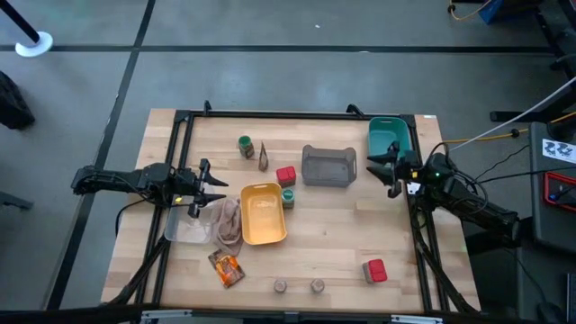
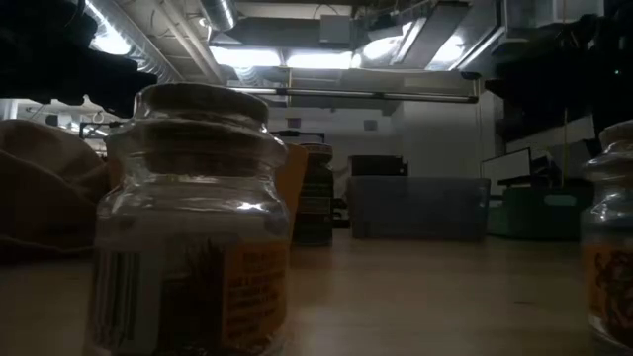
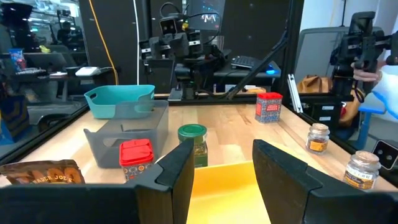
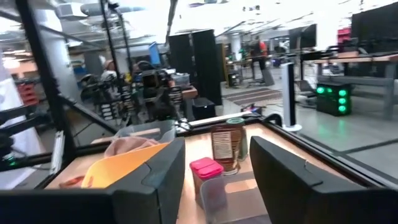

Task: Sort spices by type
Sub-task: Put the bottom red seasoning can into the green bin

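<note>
In the high view one green-lidded jar (image 1: 245, 146) and the dark sachet (image 1: 263, 157) stand toward the far edge. A red block (image 1: 286, 175) and the second green-lidded jar (image 1: 288, 198) sit between the yellow and grey trays. The orange-brown sachet (image 1: 226, 267), two tiny round jars (image 1: 281, 286) (image 1: 317, 286) and the other red block (image 1: 374, 270) lie along the near edge. My left gripper (image 1: 212, 185) (image 3: 221, 171) is open, just left of the yellow tray. My right gripper (image 1: 387, 171) (image 4: 214, 168) is open, right of the grey tray. Neither touches anything.
The yellow tray (image 1: 263, 214) sits mid-table, with the beige cloth (image 1: 227, 221) and the clear tray (image 1: 187, 227) to its left. The grey tray (image 1: 328, 166) stands right of centre and the teal tray (image 1: 389, 135) at the far right corner. Bare wood lies between the yellow tray and the right edge.
</note>
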